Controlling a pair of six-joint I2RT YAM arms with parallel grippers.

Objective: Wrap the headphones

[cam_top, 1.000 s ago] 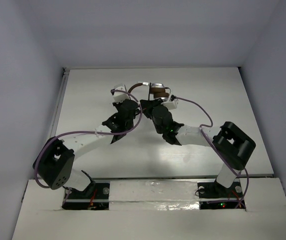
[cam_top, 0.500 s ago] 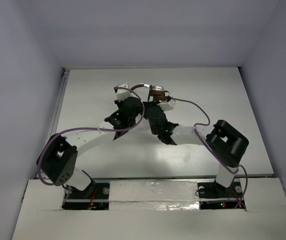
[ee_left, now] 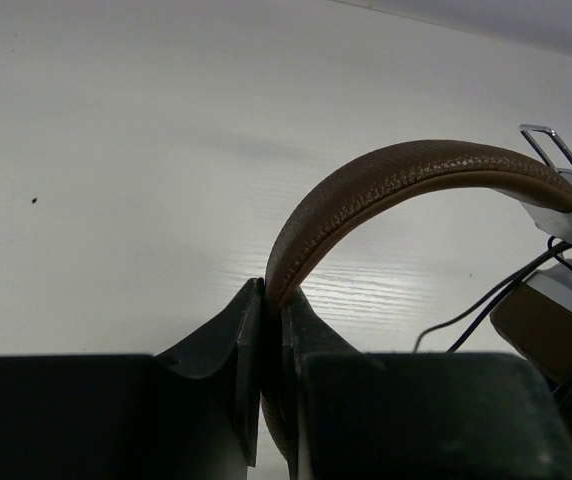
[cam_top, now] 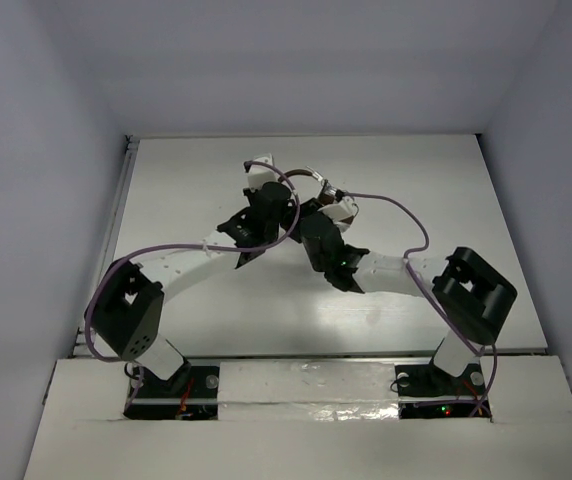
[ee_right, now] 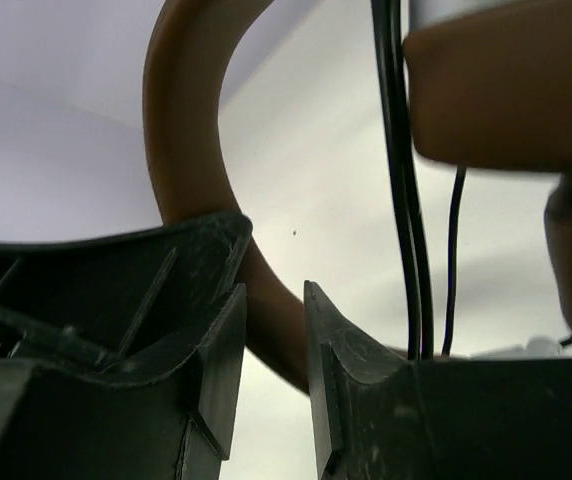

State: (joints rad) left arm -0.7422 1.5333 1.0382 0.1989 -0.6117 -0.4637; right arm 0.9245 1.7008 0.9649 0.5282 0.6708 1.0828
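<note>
The headphones (cam_top: 318, 184) hang off the table at the back centre, between my two grippers. In the left wrist view the brown headband (ee_left: 406, 170) arches up out of my left gripper (ee_left: 271, 300), which is shut partway along it. A silver ear cup (ee_left: 566, 205), a brown ear pad (ee_left: 556, 330) and the thin dark cord (ee_left: 466, 320) show at the right. My right gripper (ee_right: 274, 300) stands open with a clear gap between its jaws. The headband (ee_right: 181, 130) curves just beyond its tips. An ear pad (ee_right: 506, 90) and cord strands (ee_right: 401, 200) hang close on its right.
The white table (cam_top: 436, 170) has grey walls on three sides. The two wrists (cam_top: 291, 215) crowd together around the headphones, and purple arm cables (cam_top: 406, 215) loop beside them.
My right gripper has opened from a nearly shut state. The left arm has carried the headband towards the back and right, and the headphones have shifted slightly right.
</note>
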